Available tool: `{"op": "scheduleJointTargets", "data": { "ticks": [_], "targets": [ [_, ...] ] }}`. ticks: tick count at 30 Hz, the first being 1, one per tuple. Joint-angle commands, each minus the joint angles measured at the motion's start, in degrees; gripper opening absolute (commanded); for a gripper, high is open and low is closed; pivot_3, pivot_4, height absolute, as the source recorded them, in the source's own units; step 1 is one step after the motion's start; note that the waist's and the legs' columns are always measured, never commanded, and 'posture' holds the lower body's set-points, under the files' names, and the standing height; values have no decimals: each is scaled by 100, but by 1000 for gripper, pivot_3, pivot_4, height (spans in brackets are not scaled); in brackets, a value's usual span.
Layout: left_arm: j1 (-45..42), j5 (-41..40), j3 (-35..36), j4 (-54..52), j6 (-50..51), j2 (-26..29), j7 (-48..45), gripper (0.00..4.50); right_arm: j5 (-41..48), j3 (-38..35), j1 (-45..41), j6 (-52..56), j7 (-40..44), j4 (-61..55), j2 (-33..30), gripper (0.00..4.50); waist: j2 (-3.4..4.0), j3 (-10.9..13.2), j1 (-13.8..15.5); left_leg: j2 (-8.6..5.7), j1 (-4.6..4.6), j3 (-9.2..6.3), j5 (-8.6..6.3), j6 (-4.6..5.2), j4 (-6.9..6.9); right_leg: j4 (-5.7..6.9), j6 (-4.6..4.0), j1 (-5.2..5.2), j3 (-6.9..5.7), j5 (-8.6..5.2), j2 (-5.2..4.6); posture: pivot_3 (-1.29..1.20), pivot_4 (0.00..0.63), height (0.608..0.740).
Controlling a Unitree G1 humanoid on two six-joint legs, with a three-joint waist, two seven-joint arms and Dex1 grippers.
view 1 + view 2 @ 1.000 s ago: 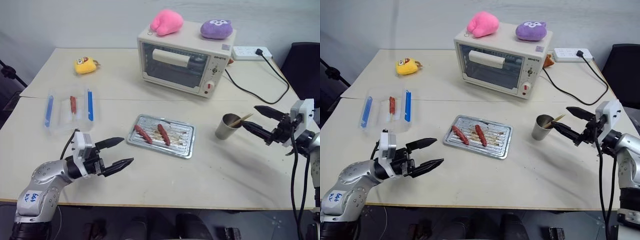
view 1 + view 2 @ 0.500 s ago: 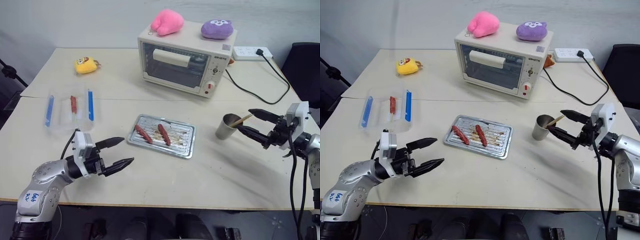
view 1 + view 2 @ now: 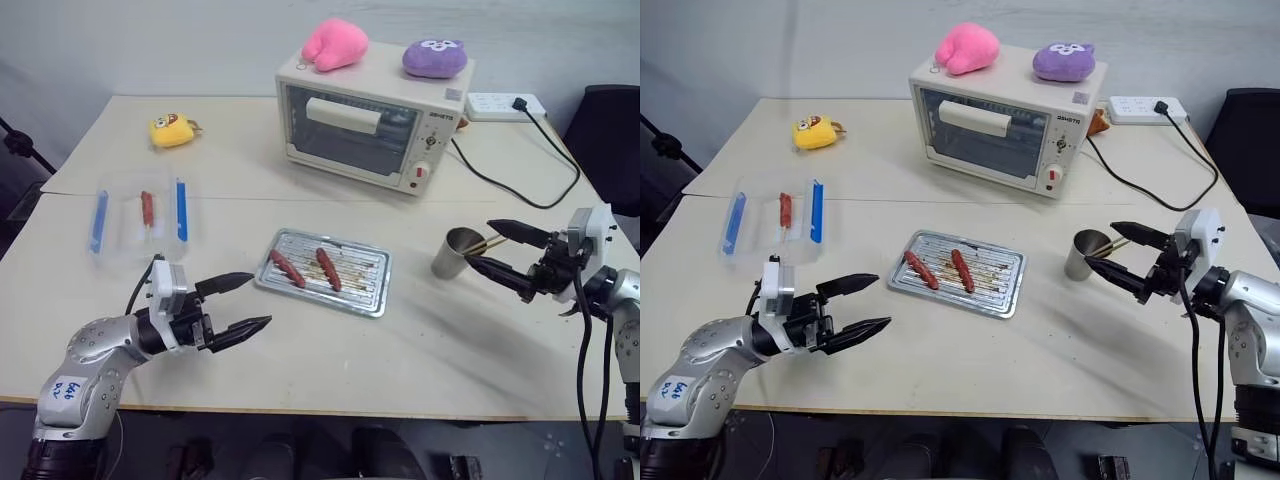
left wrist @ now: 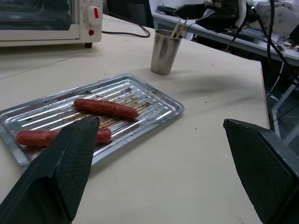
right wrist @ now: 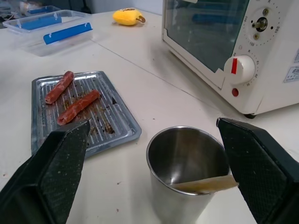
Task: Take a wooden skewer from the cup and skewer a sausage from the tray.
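Note:
The grey metal cup [image 3: 457, 253] stands right of the silver tray [image 3: 330, 297]. A wooden skewer [image 3: 480, 244] leans out of the cup toward my right gripper [image 3: 479, 242]. That gripper is open and level, with its fingertips just right of the cup's rim, one above the skewer's end and one below. It holds nothing. In the right wrist view the cup [image 5: 187, 156] sits close ahead between the fingers. Two reddish-brown sausages [image 3: 285, 268] [image 3: 327, 268] lie side by side on the tray. My left gripper [image 3: 260, 299] is open near the front edge, left of the tray.
A white toaster oven [image 3: 370, 115] with a pink and a purple plush toy on top stands behind the tray. A clear box with blue clips [image 3: 140, 215] lies at the left, and a yellow toy [image 3: 173, 130] sits behind it. A power strip [image 3: 505, 103] and its black cable run at the back right.
My right gripper has moved left toward the cup, and its fingertips now reach the skewer's free end. The left gripper stays where it was.

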Motion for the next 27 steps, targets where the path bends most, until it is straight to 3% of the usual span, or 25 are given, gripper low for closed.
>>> {"op": "scheduleJointTargets", "data": {
  "ticks": [1,15,18,27],
  "targets": [
    [-149,-183,-95,-328,23,-34,-146,4475,172,-138,95,44,-5,-285,-14,4500,0,0,5,0,0,-1,0,0,0,0,0,0,0,0,0,0,150,740],
    [-289,-187,-308,-515,227,-76,-122,4475,-63,206,14,356,149,-251,-347,4500,1,1,-2,0,0,-1,0,0,0,-2,0,0,0,0,0,0,150,740],
    [-293,-163,-318,-502,220,-98,-92,4500,-184,279,-125,337,185,-58,-442,3984,0,1,-2,0,0,-1,0,0,0,-2,0,0,0,0,0,0,150,740],
    [-357,-86,-348,-454,167,-177,-11,4500,-344,286,-400,233,402,329,-518,1629,0,1,-2,0,-1,-1,0,0,-1,-3,0,0,-1,0,1,0,150,740]
  ]
}}
